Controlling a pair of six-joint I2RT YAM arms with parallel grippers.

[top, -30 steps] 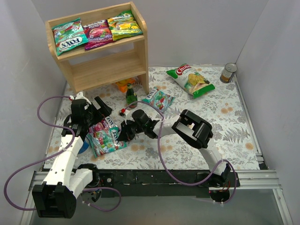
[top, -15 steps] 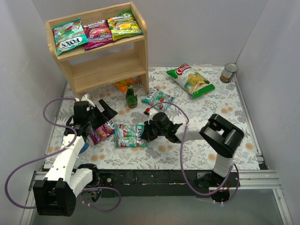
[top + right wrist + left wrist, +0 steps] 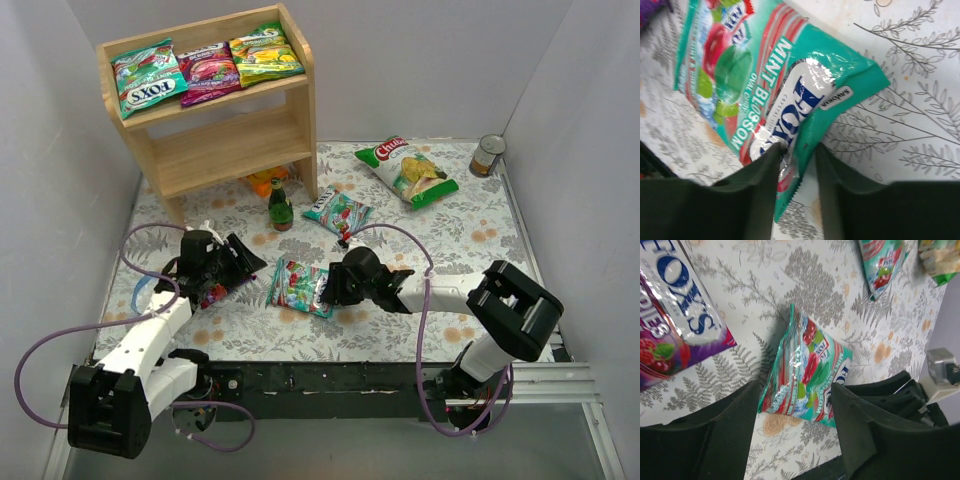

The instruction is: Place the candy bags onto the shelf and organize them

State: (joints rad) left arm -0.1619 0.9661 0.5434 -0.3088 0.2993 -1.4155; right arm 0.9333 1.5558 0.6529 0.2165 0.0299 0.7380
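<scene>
Three candy bags, teal (image 3: 148, 80), magenta (image 3: 208, 70) and yellow-green (image 3: 263, 52), lie on the top tier of the wooden shelf (image 3: 230, 140). A teal mint bag (image 3: 298, 285) (image 3: 765, 75) (image 3: 807, 375) lies flat near the table's middle. My right gripper (image 3: 330, 288) (image 3: 797, 150) is open, its fingers astride that bag's right edge, with a gap beside the far finger. My left gripper (image 3: 240, 262) (image 3: 796, 390) is open above a magenta bag (image 3: 212, 290) (image 3: 670, 325) and points at the teal bag. Another teal bag (image 3: 338, 213) (image 3: 882, 262) lies behind.
A white-and-green chip bag (image 3: 408, 170) lies at the back right, a tin can (image 3: 488, 155) in the far right corner. A small green bottle (image 3: 280, 207) stands by the shelf's right leg, with an orange item (image 3: 265, 182) under the shelf.
The right gripper carried the teal bag off the magenta bag to the middle of the table, then parted its jaws. The left gripper moved nearer and rightward, its jaws narrowing.
</scene>
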